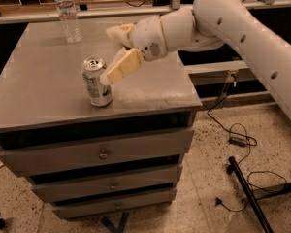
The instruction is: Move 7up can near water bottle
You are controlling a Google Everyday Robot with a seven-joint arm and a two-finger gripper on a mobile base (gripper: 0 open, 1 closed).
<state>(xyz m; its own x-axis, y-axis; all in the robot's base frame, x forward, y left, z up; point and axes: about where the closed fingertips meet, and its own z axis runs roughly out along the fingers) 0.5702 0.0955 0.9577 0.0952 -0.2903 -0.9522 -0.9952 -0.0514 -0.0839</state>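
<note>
The 7up can (97,81) stands upright nearest me, close to the front edge of the grey surface (43,106) and left of its middle. Just past it, at the can's 2 o'clock, is the hand (106,55), spread wide with nothing between its fingers. The nearer finger (122,67) slants down so that its tip meets the can's upper right side; I cannot tell whether it touches or sits just beside. The far finger (118,32) is well off the can.

I read this as the approach to the grasp. To do it well, I want the can's body squarely between both fingers before closing, gripping below the rim. A stray push from that slanted tip could tip the can toward 6 o'clock, where the edge is near.

From the can toward 11 o'clock the top lies bare up to the water bottle (68,14), upright near the far left corner. The edges run close behind and left of it, so I would set the can down at the bottle's 5 o'clock.
</note>
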